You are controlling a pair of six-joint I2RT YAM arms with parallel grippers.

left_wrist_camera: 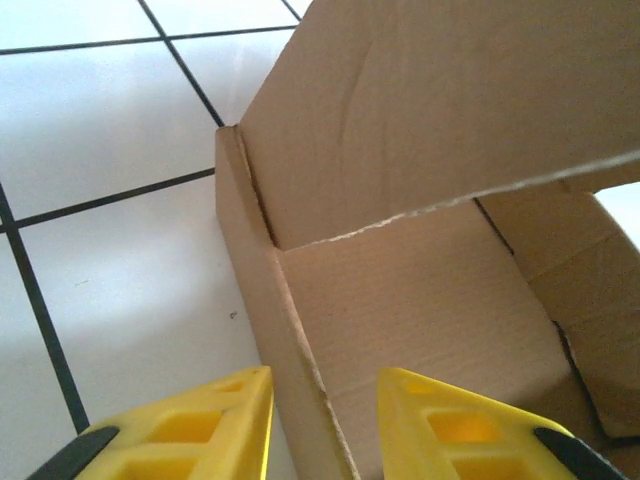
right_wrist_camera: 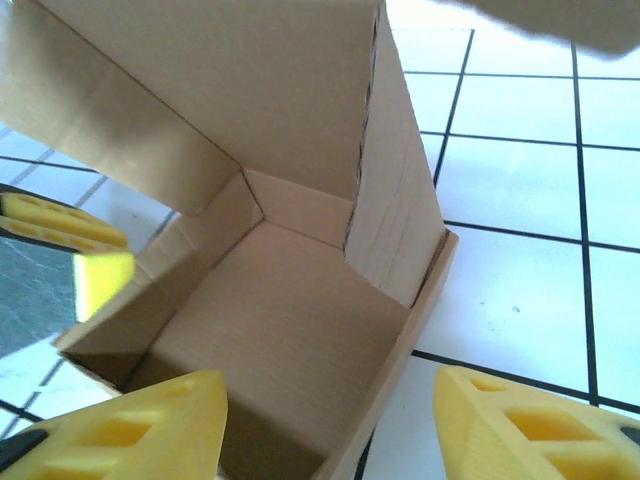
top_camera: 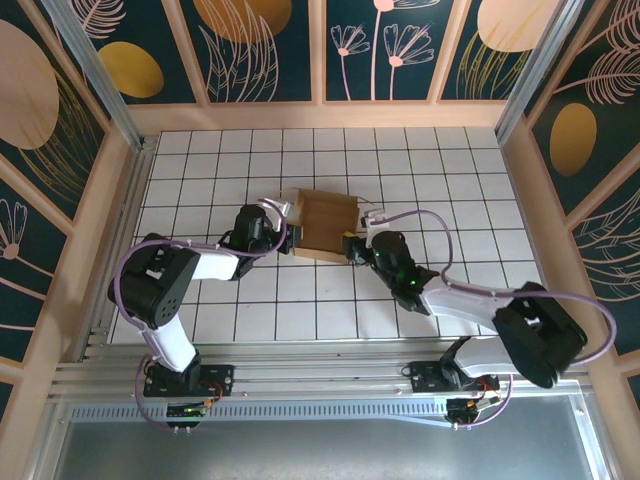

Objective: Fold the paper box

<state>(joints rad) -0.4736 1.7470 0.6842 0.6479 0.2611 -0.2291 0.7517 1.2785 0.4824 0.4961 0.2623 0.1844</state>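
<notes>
Currently, box (top_camera: 325, 220) sits mid-worktop (top_camera: 200, 160); left gripper (left_wrist_camera: 325, 372) straddles one wall, right gripper (right_wrist_camera: 330, 378) is above another, jaws released.

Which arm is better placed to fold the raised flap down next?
Probably right: the right gripper stands part open above a wall of the plain brown cardboard box, flap ahead. The left gripper straddles the opposite wall, under the flap.

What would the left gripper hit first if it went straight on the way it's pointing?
Probably the paper box: its side wall stands between the open fingers of the left gripper, so it would slide deeper into that gap.
</notes>
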